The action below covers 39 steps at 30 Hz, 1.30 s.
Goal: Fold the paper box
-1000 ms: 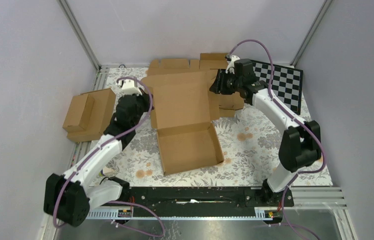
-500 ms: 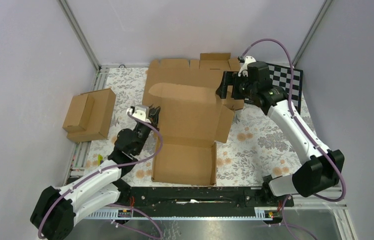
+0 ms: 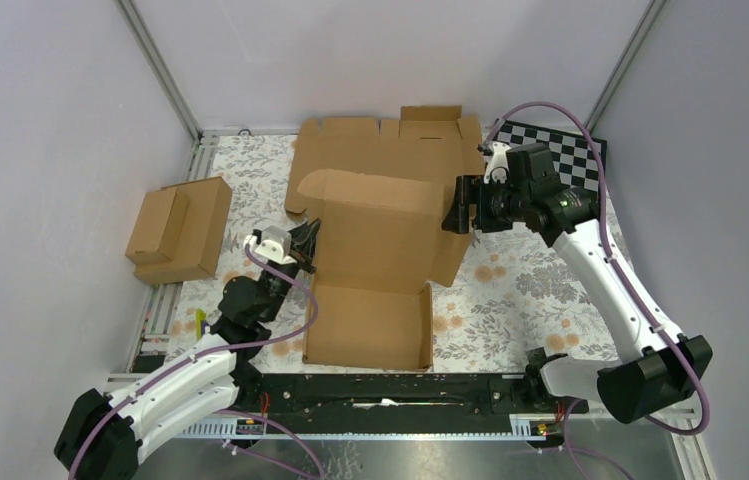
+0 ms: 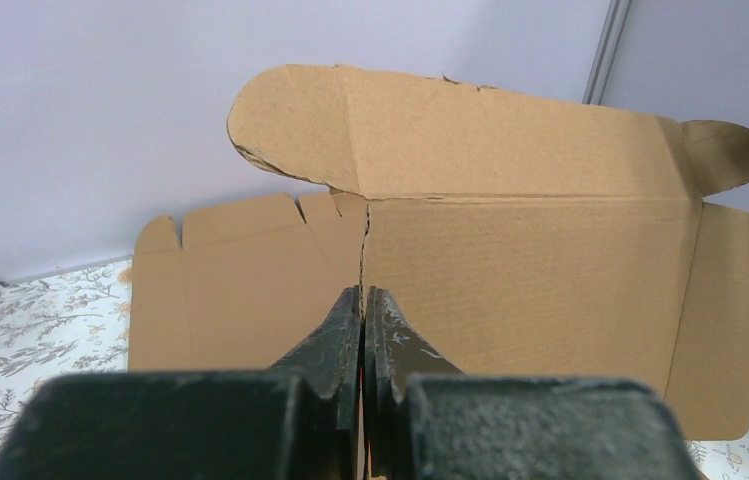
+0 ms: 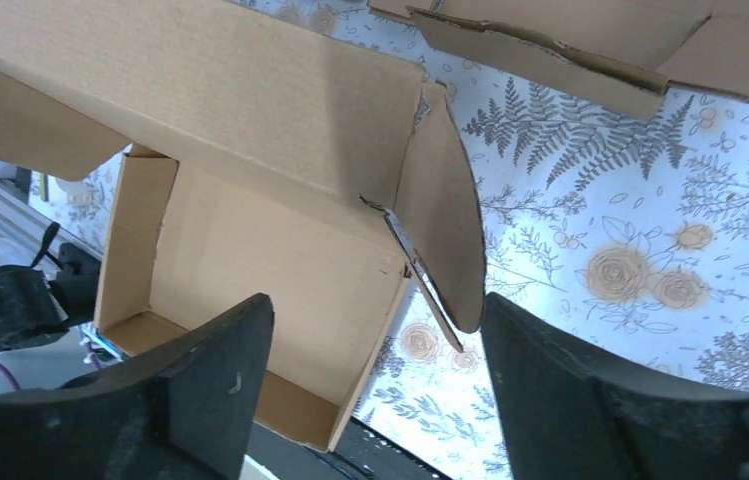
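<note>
The paper box [image 3: 368, 322] stands in the middle of the table, its shallow tray towards the near edge and its lid [image 3: 382, 232] raised steeply behind it. My left gripper [image 3: 308, 240] is shut on the lid's left edge; in the left wrist view [image 4: 363, 295] that cardboard edge runs straight into the closed jaws, with the lid [image 4: 530, 280] to the right. My right gripper [image 3: 457, 205] is open at the lid's upper right corner. In the right wrist view [image 5: 378, 300] the rounded side flap [image 5: 445, 220] hangs between the wide-apart jaws, untouched, above the tray [image 5: 250, 250].
A wider flat cardboard blank [image 3: 380, 135] lies behind the box, also in the left wrist view [image 4: 240, 280]. Two joined small brown boxes [image 3: 178, 228] sit at the left edge. A checkerboard [image 3: 575, 155] lies at the back right. A black rail [image 3: 390, 390] runs along the near edge.
The box has slid towards the near edge and its lid is still raised. My left arm pulled back with the lid's edge; my right gripper moved right and nearer.
</note>
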Each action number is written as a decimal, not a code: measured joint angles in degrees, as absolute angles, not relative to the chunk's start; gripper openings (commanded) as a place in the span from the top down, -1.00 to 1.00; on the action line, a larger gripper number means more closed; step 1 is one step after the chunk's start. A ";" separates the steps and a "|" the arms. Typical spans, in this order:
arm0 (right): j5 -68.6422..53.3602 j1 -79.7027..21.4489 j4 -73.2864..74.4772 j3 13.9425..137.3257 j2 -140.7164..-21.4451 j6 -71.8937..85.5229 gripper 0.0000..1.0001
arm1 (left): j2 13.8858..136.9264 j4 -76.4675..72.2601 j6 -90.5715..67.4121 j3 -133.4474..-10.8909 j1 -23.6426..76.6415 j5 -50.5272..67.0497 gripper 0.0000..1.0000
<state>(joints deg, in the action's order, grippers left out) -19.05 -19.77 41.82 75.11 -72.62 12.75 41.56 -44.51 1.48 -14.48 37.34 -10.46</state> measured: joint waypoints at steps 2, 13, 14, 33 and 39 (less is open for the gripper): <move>-19.20 -19.77 42.19 75.11 -72.60 11.99 -0.21 | 41.58 -44.62 1.50 -14.44 37.47 -10.24 1.00; -18.96 -20.01 44.42 75.72 -79.33 10.44 0.33 | 41.58 -44.73 1.45 -14.41 37.80 -9.65 1.00; -19.00 -20.21 44.47 75.92 -79.85 10.41 0.49 | 41.58 -44.73 1.43 -14.41 37.80 -9.65 1.00; -9.89 -23.38 34.83 70.19 -65.67 3.09 1.00 | 41.89 -5.87 -13.87 -36.64 37.54 -15.18 -0.97; -9.26 -24.05 33.93 68.90 -65.63 0.21 1.00 | 50.02 12.03 -11.81 -53.74 35.88 -13.26 -0.98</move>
